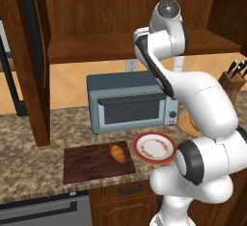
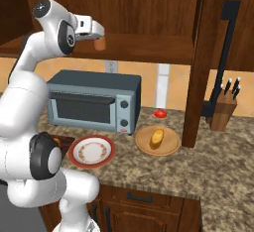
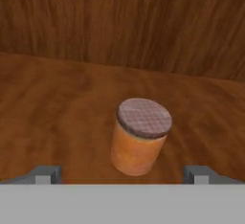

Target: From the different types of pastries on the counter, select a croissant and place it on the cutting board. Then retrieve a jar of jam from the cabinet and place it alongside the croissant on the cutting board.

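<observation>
Raised to the dark brown wooden wall cabinet's open shelf (image 3: 57,98) with gripper (image 3: 122,176) fingers spread wide, ungrasping, straddling the small orange-brown cylindrical jar of jam (image 3: 140,137) standing upright ahead, presumably for closing, golden-brown croissant (image 1: 117,152) already lying on the dark reddish-brown rectangular cutting board (image 1: 91,164).

The left base view looks forward and down from behind the arm's left; the right base view does so from its right. Both share the toaster oven (image 1: 132,100) and red-rimmed plate (image 1: 154,148). The hand view faces the cabinet (image 3: 119,22) shelf closely.
</observation>
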Controlling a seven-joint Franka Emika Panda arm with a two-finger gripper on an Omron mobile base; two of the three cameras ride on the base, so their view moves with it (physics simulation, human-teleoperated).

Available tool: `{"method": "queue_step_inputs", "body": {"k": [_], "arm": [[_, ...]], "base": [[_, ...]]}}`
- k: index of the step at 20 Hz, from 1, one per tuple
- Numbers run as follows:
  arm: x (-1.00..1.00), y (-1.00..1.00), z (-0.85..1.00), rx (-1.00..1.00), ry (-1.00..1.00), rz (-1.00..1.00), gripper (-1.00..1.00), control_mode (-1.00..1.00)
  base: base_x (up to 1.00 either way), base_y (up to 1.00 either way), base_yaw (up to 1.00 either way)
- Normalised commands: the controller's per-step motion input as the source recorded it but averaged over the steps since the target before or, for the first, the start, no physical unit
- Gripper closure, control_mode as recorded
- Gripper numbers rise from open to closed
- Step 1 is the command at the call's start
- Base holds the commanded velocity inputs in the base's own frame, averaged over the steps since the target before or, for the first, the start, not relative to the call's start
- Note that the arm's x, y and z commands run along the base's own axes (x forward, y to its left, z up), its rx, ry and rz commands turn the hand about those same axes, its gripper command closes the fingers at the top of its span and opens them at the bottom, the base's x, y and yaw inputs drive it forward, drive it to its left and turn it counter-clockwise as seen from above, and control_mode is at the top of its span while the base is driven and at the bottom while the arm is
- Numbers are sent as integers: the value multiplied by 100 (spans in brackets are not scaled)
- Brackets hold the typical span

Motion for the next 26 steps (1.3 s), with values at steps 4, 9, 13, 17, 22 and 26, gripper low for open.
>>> {"method": "queue_step_inputs", "body": {"k": [4,9,13,17,22,26], "arm": [[18,-7,-19,0,-17,0,-100,-100],[4,-14,-4,0,-8,0,-100,-100],[9,-13,0,0,0,-3,-100,-100],[15,-2,0,0,0,-2,-100,-100],[26,-5,-1,0,0,0,-100,-100],[31,-12,-7,0,0,0,-100,-100]], "base": [[0,0,0],[0,0,0],[0,0,0],[0,0,0],[0,0,0],[0,0,0]]}}
